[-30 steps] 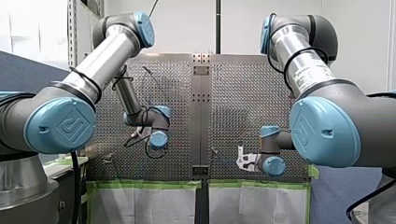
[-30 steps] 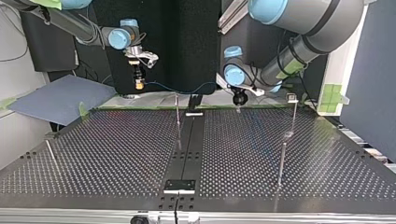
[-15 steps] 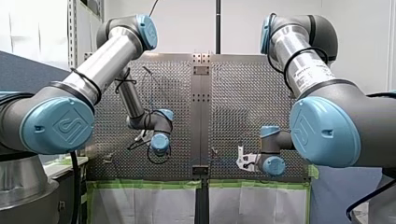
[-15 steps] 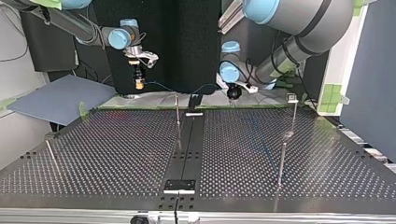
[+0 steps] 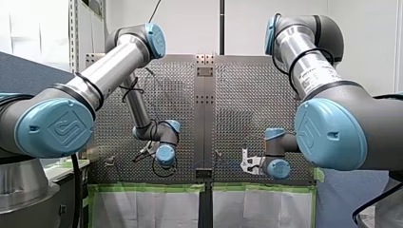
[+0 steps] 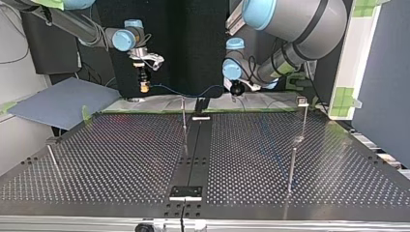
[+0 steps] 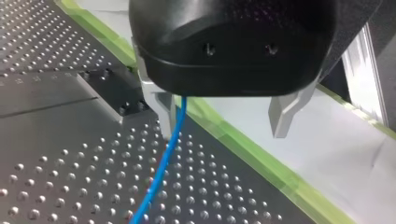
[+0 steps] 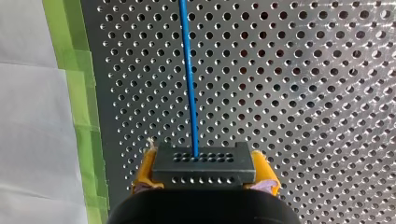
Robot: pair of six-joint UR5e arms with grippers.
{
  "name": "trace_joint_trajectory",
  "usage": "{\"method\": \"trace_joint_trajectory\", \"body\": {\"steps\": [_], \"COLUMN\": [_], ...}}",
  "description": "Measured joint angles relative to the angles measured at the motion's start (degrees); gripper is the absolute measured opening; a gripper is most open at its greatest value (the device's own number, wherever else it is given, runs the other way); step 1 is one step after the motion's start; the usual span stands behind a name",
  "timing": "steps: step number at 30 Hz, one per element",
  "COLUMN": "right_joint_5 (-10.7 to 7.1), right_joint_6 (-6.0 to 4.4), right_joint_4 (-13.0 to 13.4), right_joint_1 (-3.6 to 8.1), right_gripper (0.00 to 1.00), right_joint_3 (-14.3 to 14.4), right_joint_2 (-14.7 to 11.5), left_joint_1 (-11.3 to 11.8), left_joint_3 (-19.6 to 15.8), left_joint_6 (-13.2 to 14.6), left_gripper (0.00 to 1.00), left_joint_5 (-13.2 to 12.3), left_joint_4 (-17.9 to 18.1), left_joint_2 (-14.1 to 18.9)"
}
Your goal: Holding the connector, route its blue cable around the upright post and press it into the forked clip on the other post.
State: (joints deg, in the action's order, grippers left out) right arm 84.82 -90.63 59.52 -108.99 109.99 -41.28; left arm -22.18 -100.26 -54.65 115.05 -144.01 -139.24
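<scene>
Pinching connector [image 8: 204,164], right hand [image 8: 204,173]; left hand [image 7: 224,133] spread astride cable [image 7: 163,173].

My left arm [image 5: 160,142] hangs its wrist over the perforated table [image 5: 252,95], just left of the centre strip [image 5: 204,109]. My right arm [image 5: 278,164] holds its wrist further right of that strip. A thin post [image 5: 217,154] stands between the two, near the green tape [image 5: 152,187].

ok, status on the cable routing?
Right end effector shut on connector. Left end effector open, blue cable passing between its fingers. Forked clip holds no cable.
</scene>
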Motion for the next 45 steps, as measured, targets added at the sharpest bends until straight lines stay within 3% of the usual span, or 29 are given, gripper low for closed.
{"method": "trace_joint_trajectory", "body": {"steps": [16,23,28,37,45], "right_joint_5": [0.0,0.0,0.0,0.0,-0.02], "right_joint_6": [0.0,0.0,0.01,0.09,0.15], "right_joint_4": [0.1,0.1,0.0,0.0,0.3], "right_joint_1": [0.02,0.03,0.02,0.03,0.01], "right_gripper": [0.0,0.0,0.0,0.0,0.0], "right_joint_3": [0.0,0.0,0.0,0.0,0.0], "right_joint_2": [0.0,0.0,0.0,0.0,0.0], "left_joint_1": [-2.2,-3.7,-4.9,-6.8,-8.3], "left_joint_3": [0.0,0.9,1.8,3.5,4.8], "left_joint_6": [-6.1,-9.4,-12.0,-16.2,-20.0], "left_gripper": [1.0,1.0,1.0,1.0,1.0], "left_joint_5": [-3.5,-4.5,-6.7,-10.1,-9.3], "left_joint_4": [-0.3,-0.7,-0.3,2.7,6.1], "left_joint_2": [-0.2,-2.7,-3.9,-4.0,-4.0]}}
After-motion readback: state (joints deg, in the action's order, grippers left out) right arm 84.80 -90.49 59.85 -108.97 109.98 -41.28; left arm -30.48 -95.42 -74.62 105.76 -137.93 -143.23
